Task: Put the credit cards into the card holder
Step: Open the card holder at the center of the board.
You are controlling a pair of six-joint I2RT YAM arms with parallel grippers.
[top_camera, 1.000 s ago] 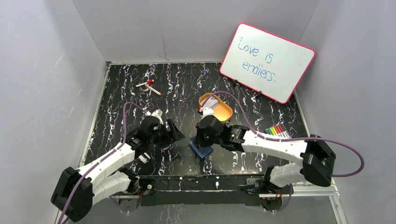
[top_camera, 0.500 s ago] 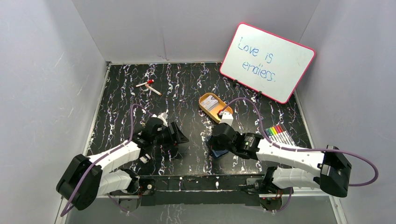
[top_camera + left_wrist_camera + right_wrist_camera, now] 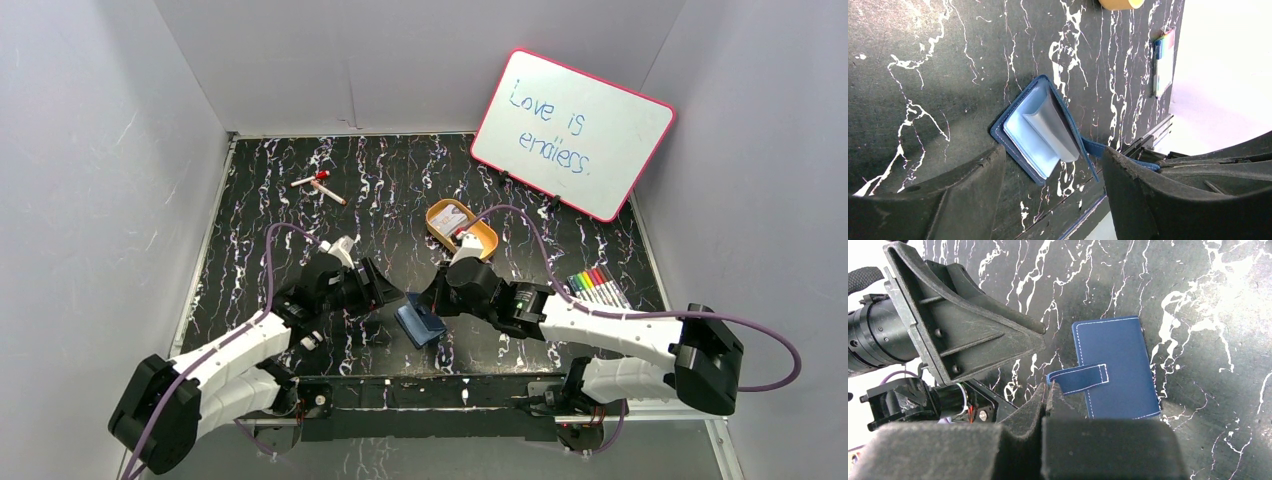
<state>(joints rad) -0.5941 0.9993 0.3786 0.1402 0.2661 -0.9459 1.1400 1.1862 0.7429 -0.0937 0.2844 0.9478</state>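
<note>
Black marbled table [image 3: 300,220] enclosed by white walls. Lower centre of the top view: navy card holder [image 3: 420,326], partly open. Right gripper [image 3: 1046,390], fingers pressed together, pinches its snap tab [image 3: 1079,376]. Left gripper [image 3: 1053,154], jaws apart and empty, hangs just left of the holder.

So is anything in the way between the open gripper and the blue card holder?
No, nothing visible is. Only bare marbled tabletop lies between the left gripper and the card holder, whose light blue pockets face it. The right gripper pinches its snap tab from the other side.
</note>
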